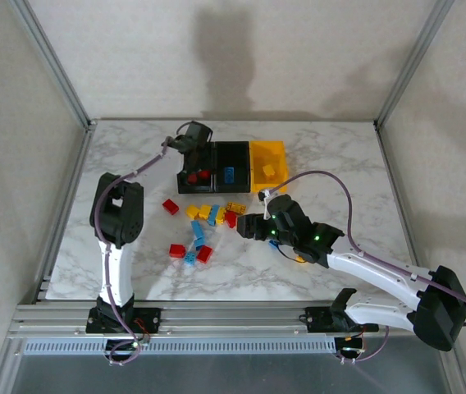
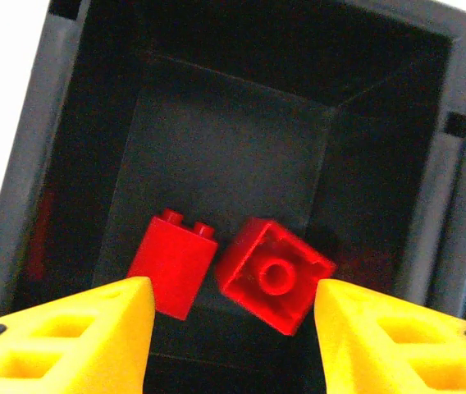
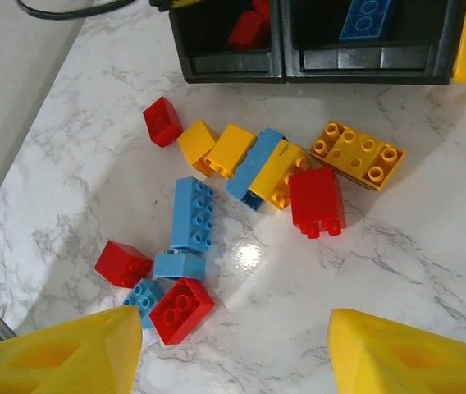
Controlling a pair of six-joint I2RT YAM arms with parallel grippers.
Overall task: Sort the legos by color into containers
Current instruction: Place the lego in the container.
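My left gripper (image 1: 194,138) hangs open over the left black container (image 2: 77,164). Two red legos (image 2: 274,275) lie on that container's floor below its yellow fingers (image 2: 93,328), with nothing held between them. The middle black container (image 1: 231,156) holds a blue lego (image 1: 229,174), and the yellow container (image 1: 267,152) holds a yellow one (image 1: 269,170). My right gripper (image 3: 235,353) is open above the table, near a scatter of red, blue and yellow legos (image 3: 253,164). A red two-stud lego (image 3: 317,201) lies just beyond it.
A second cluster of red and blue legos (image 3: 180,283) lies by my right gripper's left finger. A single red brick (image 1: 170,206) sits apart to the left. Bare marble table (image 1: 340,164) extends to the right of the containers; metal frame posts stand at the corners.
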